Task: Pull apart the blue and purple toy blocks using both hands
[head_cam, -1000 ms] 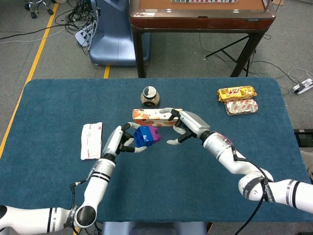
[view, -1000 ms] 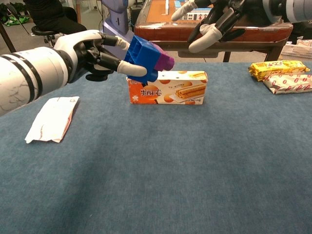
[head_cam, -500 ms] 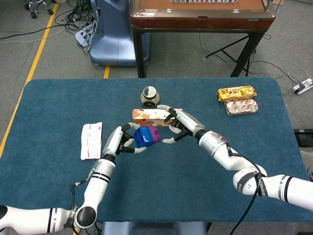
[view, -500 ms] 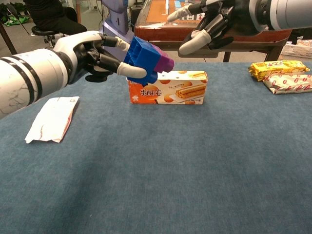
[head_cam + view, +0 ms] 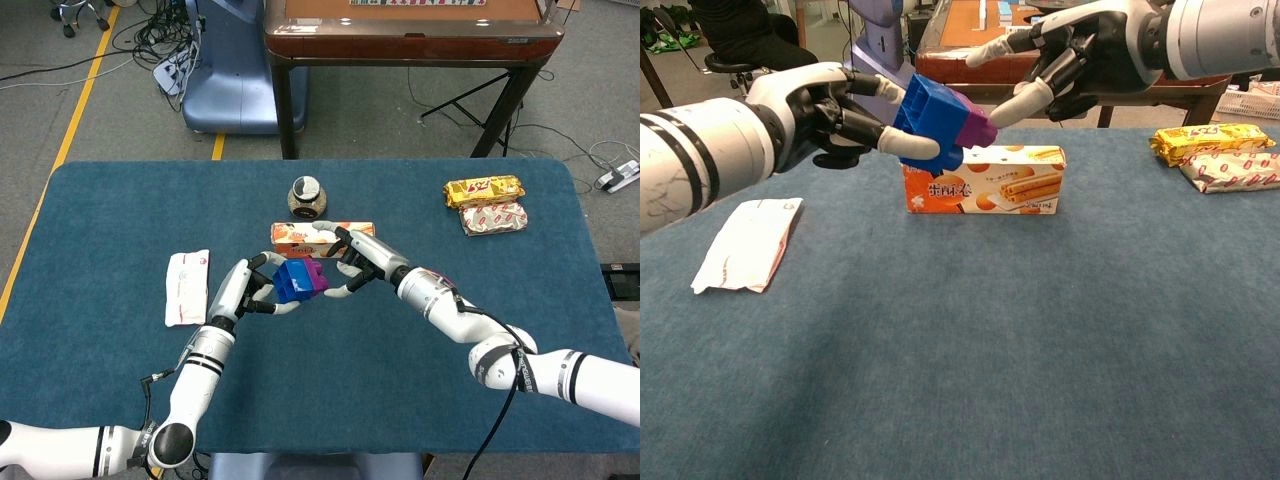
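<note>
While the left hand (image 5: 825, 110) grips the blue plastic toy block (image 5: 927, 112) mid-frame, close the right hand's (image 5: 1065, 65) spread, empty fingers (image 5: 1018, 102) squarely around the purple plastic block (image 5: 975, 127), then pull straight apart.

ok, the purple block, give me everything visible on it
The purple block is a small glossy plastic toy brick, still joined to the larger blue block on its left and tilted. The pair is held above the table, in front of the orange snack box in the chest view. The left hand grips the blue block. The right hand is spread, one fingertip at or touching the purple block's right side; contact can't be confirmed. Studs aren't clearly visible.
</note>
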`<state>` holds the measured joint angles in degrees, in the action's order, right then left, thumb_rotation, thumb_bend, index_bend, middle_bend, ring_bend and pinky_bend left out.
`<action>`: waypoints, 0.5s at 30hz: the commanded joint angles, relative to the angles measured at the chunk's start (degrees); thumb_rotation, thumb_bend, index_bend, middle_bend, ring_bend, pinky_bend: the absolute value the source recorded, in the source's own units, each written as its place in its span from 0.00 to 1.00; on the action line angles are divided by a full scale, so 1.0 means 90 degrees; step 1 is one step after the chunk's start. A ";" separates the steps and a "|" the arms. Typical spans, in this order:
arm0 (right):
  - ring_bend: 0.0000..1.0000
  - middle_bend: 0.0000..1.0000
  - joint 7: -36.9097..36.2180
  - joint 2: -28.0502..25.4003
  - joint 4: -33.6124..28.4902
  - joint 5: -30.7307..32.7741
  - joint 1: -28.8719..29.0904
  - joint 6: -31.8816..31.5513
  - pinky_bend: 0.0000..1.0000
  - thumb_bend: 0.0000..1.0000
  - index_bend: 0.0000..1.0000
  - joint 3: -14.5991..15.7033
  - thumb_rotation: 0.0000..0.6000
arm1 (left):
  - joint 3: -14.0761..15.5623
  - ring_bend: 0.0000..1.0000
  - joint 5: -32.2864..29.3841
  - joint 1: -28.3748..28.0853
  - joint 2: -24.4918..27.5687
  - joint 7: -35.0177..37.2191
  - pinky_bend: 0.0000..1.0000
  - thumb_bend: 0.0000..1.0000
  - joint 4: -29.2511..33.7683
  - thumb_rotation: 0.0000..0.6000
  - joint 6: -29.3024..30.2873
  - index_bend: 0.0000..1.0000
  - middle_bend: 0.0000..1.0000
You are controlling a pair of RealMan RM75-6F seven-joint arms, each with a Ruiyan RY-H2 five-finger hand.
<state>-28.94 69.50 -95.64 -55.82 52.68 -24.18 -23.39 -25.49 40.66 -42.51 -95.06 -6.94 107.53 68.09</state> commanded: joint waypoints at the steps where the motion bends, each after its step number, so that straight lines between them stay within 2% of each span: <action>1: 1.00 1.00 -0.0060 0.0049 0.0049 -0.0035 0.0002 0.0036 1.00 0.00 0.08 -0.0011 1.00 | 0.0010 0.98 0.0022 -0.0002 0.0009 -0.0005 1.00 0.06 0.0029 1.00 0.0005 0.67 1.00; 10: 1.00 1.00 -0.0285 0.0133 0.0114 -0.0174 -0.0021 0.0186 1.00 0.00 0.08 -0.0064 1.00 | 0.0078 0.98 0.0064 -0.0017 -0.0011 -0.0024 1.00 0.06 0.0094 1.00 0.0021 0.67 1.00; 15: 1.00 1.00 -0.0394 0.0175 0.0168 -0.0283 -0.0022 0.0306 1.00 0.00 0.11 -0.0095 1.00 | 0.0081 0.98 0.0058 -0.0028 -0.0031 -0.0019 1.00 0.06 0.0063 1.00 0.0024 0.67 1.00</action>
<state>-32.28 70.97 -94.21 -58.19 52.51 -21.61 -24.14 -24.76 41.17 -42.76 -95.33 -7.12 108.11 68.30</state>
